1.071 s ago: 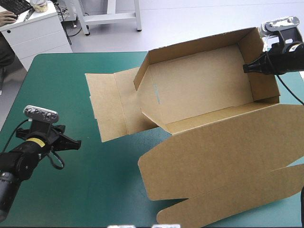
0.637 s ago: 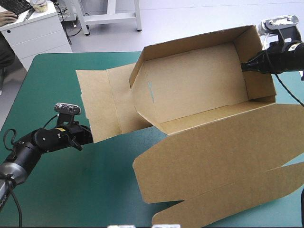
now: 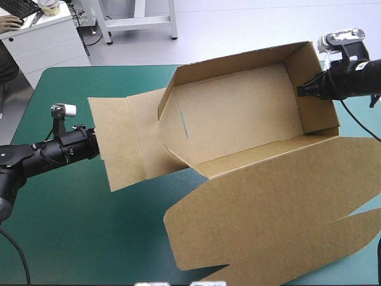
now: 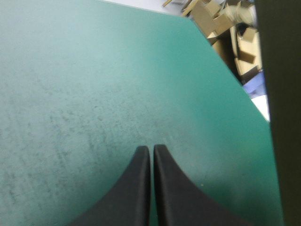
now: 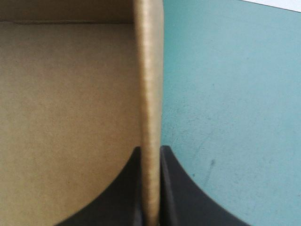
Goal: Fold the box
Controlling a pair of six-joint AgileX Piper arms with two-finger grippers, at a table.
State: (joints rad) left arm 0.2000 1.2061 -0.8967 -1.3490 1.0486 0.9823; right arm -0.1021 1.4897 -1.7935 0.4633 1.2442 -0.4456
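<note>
In the high view the box (image 3: 238, 119) is held up above the teal-green cover (image 3: 71, 208) right of the table's middle as an open tray, walls raised. Its lid (image 3: 268, 220) is lying flat toward the near right, and a flap (image 3: 119, 143) is spreading out to the left. A short teal streak (image 3: 186, 126) is showing on the tray's floor; no lettering is readable. The left gripper (image 3: 95, 143) is reaching under the flap's left edge, and contact cannot be told. The right gripper (image 3: 299, 90) is clamping the tray's right end wall (image 3: 312, 89).

In the left wrist view the fingers (image 4: 136, 188) are pressing almost together with nothing between them, over bare cover, a dark strip of board (image 4: 282, 117) standing just beside them.

In the right wrist view the fingers (image 5: 174, 188) are pinching the wall's edge (image 5: 149, 70), with the tray floor on one side and cover on the other.
</note>
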